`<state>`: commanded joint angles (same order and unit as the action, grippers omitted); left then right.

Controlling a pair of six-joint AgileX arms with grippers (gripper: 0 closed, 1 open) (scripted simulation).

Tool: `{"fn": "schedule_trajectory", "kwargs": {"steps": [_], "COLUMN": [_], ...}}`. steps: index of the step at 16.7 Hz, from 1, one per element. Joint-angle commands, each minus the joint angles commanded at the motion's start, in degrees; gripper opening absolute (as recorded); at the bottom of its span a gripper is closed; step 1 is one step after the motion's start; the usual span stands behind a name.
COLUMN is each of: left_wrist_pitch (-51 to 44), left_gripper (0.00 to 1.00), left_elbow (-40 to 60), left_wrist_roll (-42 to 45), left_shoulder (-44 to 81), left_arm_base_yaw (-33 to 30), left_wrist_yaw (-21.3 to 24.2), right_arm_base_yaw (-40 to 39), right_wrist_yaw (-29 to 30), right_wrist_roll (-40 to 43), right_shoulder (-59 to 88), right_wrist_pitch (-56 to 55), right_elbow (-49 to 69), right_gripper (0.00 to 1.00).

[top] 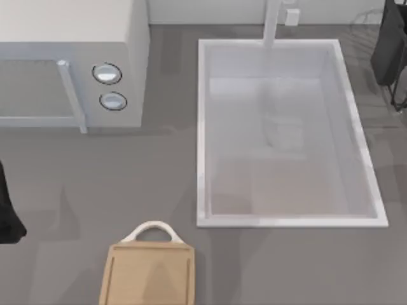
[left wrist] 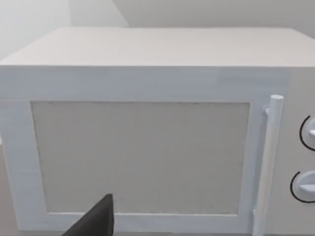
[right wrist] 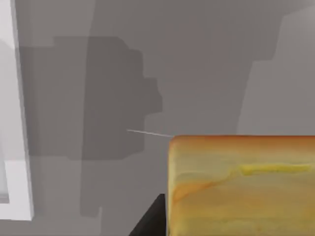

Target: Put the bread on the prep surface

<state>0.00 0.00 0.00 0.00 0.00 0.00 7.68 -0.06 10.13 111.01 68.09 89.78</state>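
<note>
Golden-orange bread (right wrist: pixel 241 184) with yellow streaks sits close under the right gripper; grip cannot be told. Tan board (top: pixel 148 274) lies at 6 o'clock.

My left arm (top: pixel 7 216) and my right arm (top: pixel 391 44) are both matte black, angular, without markings.

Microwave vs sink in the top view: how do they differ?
The boxy white microwave stands raised on the grey countertop at the top view's left; the white rectangular sink is a basin sunk into it at the right. The microwave's door is closed, with a bar handle and two round knobs; the sink is open-topped, with a faucet at its far rim. Both are white and rectangular.
</note>
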Motion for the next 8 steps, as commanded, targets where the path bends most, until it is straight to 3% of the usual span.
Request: {"fn": "schedule_trajectory", "kwargs": {"steps": [4, 8], "left_wrist_pitch": [0.0, 0.0], "left_gripper": [1.00, 1.00], "left_elbow": [0.0, 0.0], "left_wrist_roll": [0.0, 0.0], "left_shoulder": [0.0, 0.0], "left_arm_base_yaw": [0.0, 0.0], "left_wrist_yaw": [0.0, 0.0], "right_arm_base_yaw": [-0.8, -9.3], "right_wrist_yaw": [0.0, 0.3], "right_wrist_roll": [-0.1, -0.2], "right_shoulder": [0.4, 2.9], "right_wrist_pitch": [-0.1, 0.2], "right_elbow": [0.2, 3.9], "right_gripper": [0.00, 0.00]}}
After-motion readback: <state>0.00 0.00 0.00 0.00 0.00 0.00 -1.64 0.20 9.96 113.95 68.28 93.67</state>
